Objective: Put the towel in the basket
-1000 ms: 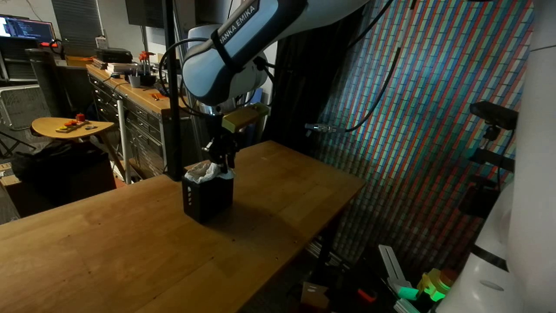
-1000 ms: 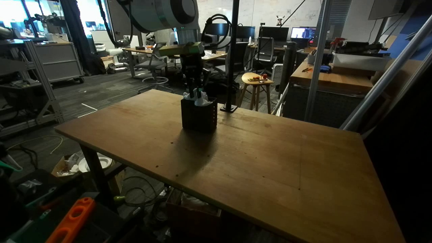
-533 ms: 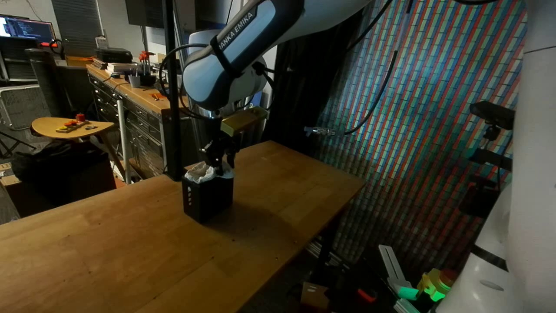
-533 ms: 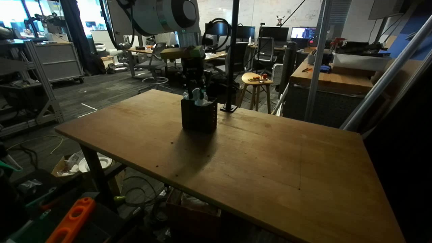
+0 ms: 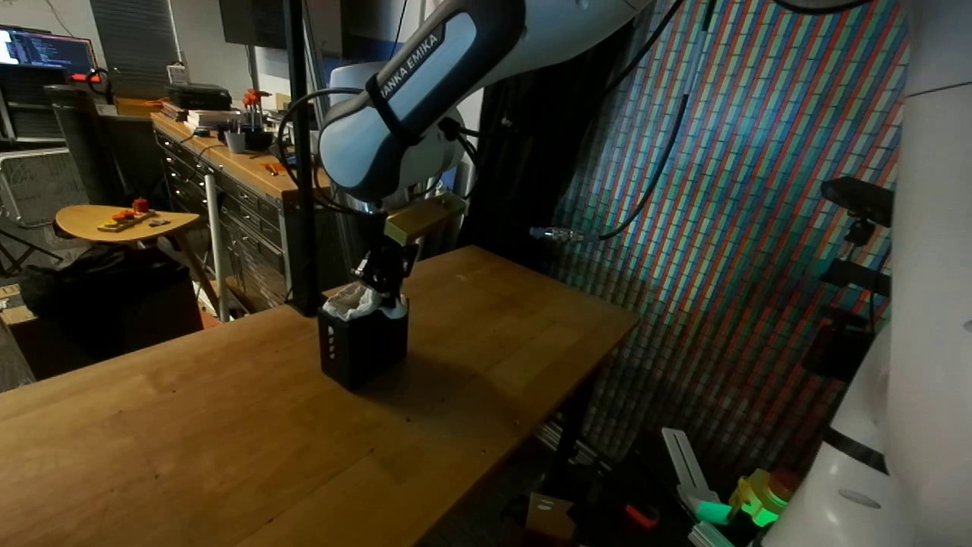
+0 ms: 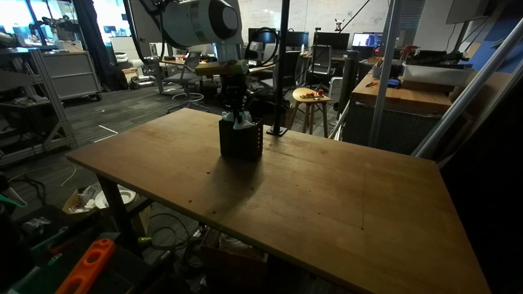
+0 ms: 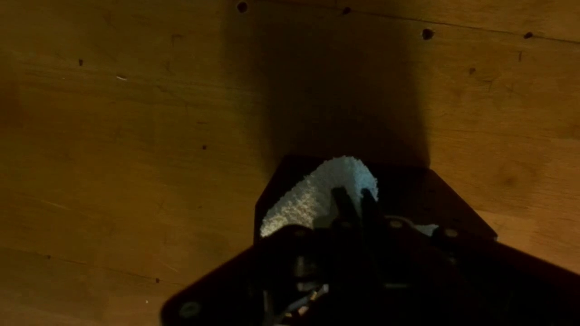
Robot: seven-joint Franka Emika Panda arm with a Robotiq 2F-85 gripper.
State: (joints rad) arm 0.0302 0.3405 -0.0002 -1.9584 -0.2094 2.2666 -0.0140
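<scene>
Towel in basket; downturned pincer pinches it.

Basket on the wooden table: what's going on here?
A robot arm is at the dark basket on the table, there to put the pale towel in. The towel sits bunched in the basket's mouth, partly showing above the rim. The gripper points down at it, fingers close together in the wrist view; whether they are gripping it, I can't tell. The towel looks largely in, but the gripper is not yet clear of it.
</scene>
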